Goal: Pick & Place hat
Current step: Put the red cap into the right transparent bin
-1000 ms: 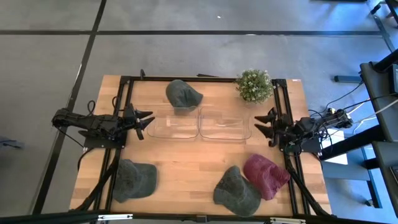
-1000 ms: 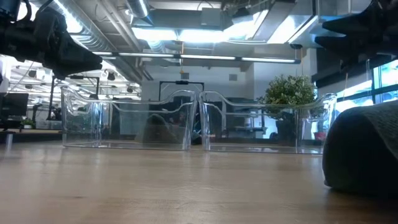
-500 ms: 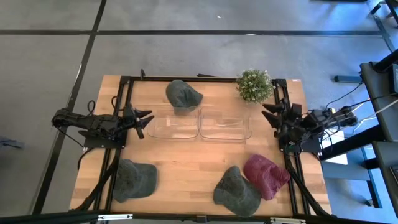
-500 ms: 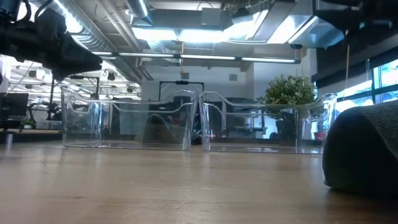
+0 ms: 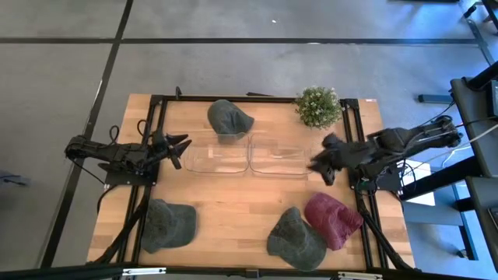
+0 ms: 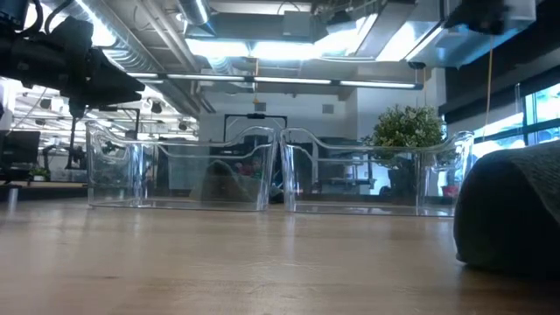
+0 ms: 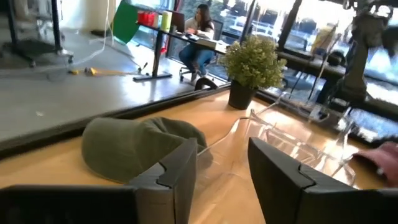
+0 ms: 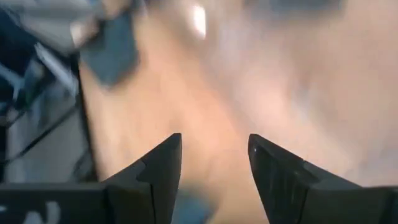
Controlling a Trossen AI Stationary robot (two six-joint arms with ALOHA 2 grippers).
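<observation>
Overhead, the wooden slatted table [image 5: 233, 210] carried four soft caps and two clear plastic bins. The left clear bin [image 5: 215, 155] and right clear bin [image 5: 282, 158] sat side by side, touching, at table centre. A grey-green cap [image 5: 229, 118] lay at about 12 o'clock from the left bin, just beyond its far wall and outside it. A second grey-green cap [image 5: 166, 224] lay at roughly 7 o'clock from the bins, near the table's front-left corner. A third grey-green cap [image 5: 294, 239] sat at about 5 o'clock, and a dark red cap [image 5: 332, 219] lay just beside it, the two touching or overlapping at their edges. A small potted green plant [image 5: 317, 106] stood at about 1 o'clock, beyond the right bin. The left gripper [image 5: 180, 150] hung at 9 o'clock from the left bin, just beside its wall, fingers parted and holding nothing; the left wrist view showed its two dark fingers [image 7: 178, 168] apart with the far cap visible past them. The right gripper [image 5: 318, 165] was at 3 o'clock from the right bin, over the bin's right edge, with the red cap at its 5 o'clock, apart from it. Its fingers [image 8: 275, 171] stood apart in the right wrist view, nothing between them; that view was blurred, showing mostly wood tone.
</observation>
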